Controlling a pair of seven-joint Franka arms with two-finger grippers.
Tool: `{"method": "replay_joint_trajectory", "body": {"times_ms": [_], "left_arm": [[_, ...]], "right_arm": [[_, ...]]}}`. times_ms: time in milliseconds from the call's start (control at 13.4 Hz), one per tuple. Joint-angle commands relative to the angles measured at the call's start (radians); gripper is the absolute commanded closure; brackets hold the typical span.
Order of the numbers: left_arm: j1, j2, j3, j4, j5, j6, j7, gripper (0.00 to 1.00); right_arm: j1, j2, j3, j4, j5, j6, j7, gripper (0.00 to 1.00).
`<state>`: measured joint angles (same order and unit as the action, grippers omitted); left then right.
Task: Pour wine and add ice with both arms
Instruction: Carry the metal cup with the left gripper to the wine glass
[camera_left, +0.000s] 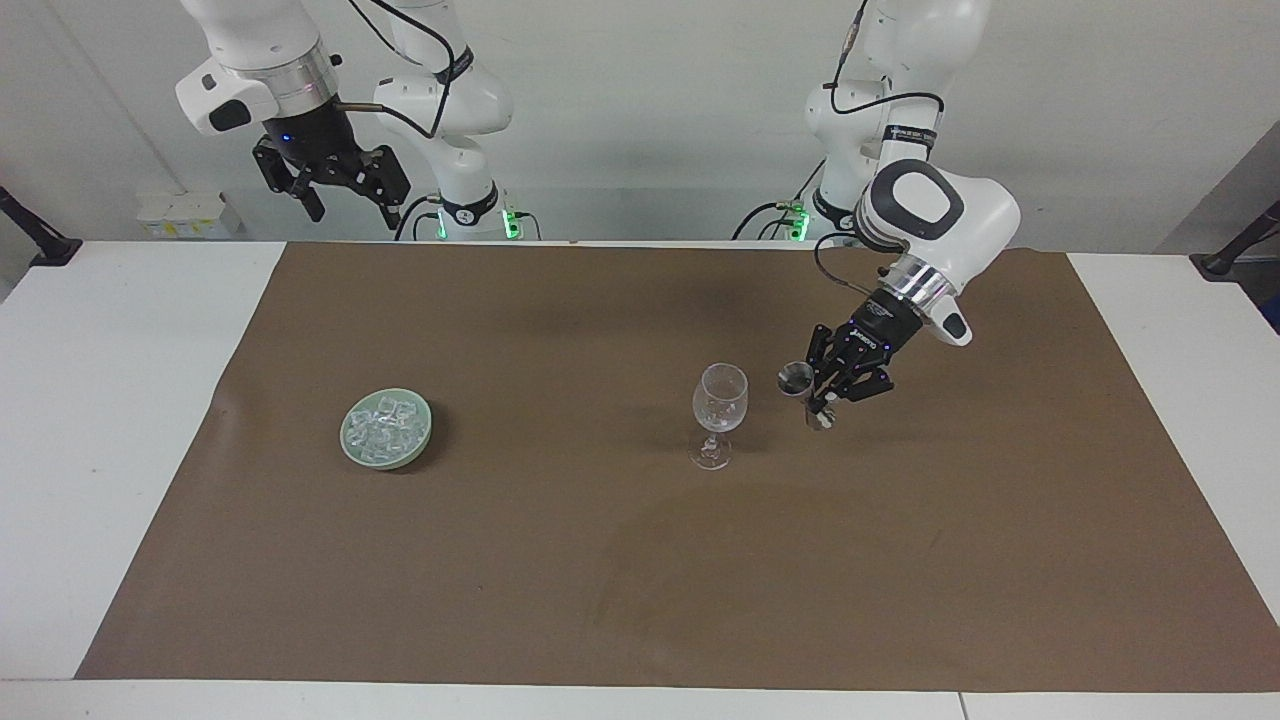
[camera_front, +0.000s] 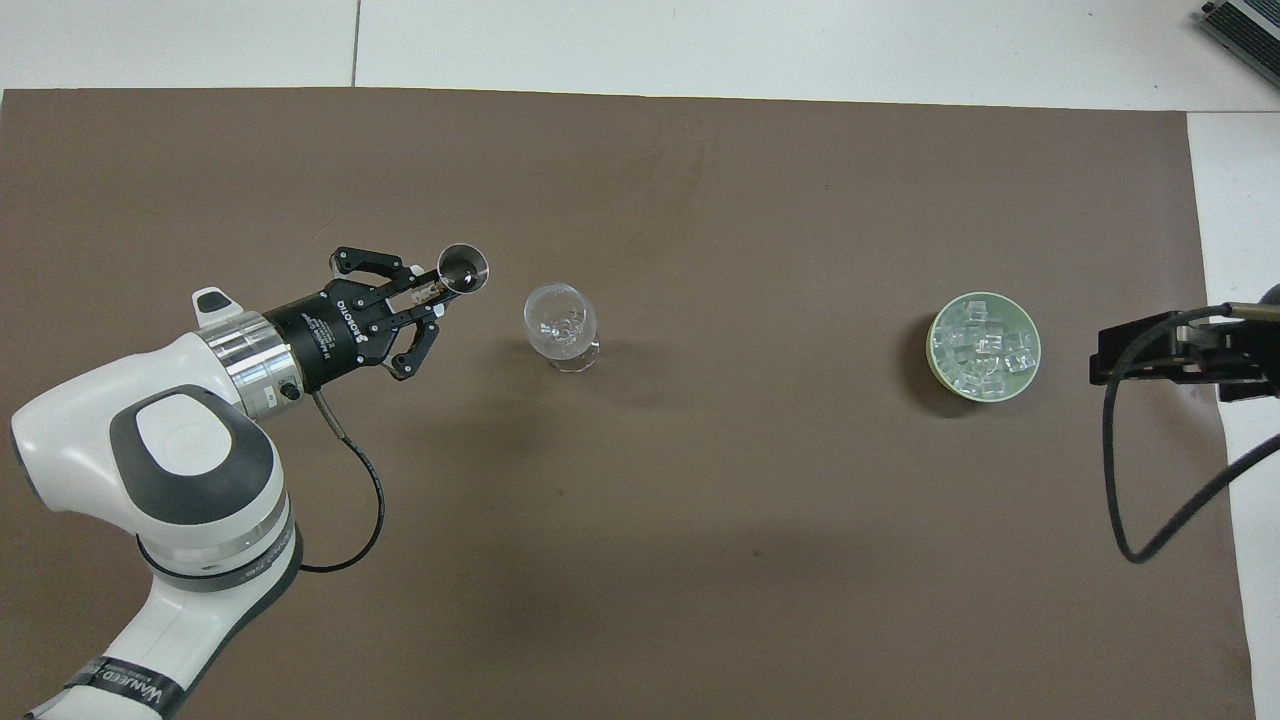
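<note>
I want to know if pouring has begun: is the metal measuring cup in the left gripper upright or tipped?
Tipped. The measuring cup, held by the left gripper, has its mouth tilted toward the wine glass.

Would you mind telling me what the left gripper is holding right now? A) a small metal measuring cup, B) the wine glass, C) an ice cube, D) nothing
A: the left gripper is shut on a small metal measuring cup, held tipped in the air beside the wine glass, which stands untouched on the mat.
</note>
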<state>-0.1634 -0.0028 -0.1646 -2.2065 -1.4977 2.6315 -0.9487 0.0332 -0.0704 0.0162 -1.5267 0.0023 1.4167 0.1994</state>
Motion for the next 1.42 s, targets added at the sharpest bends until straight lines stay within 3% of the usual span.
{"method": "replay_joint_trajectory", "body": {"times_ms": [0, 972, 1346], "left_arm": [[-0.048, -0.040, 0.014, -0.035, -0.024, 0.056, -0.013, 1.00], [-0.166, -0.034, 0.016, -0.038, -0.024, 0.240, 0.005, 1.00], [-0.177, -0.033, 0.017, -0.038, -0.024, 0.257, 0.070, 1.00]], "right_arm": [[0.002, -0.020, -0.001, -0.023, -0.012, 0.001, -0.020, 0.00], [0.002, -0.020, -0.001, -0.024, -0.012, 0.002, -0.020, 0.00], [0.002, -0.020, -0.001, -0.024, -0.012, 0.002, -0.020, 0.00]]}}
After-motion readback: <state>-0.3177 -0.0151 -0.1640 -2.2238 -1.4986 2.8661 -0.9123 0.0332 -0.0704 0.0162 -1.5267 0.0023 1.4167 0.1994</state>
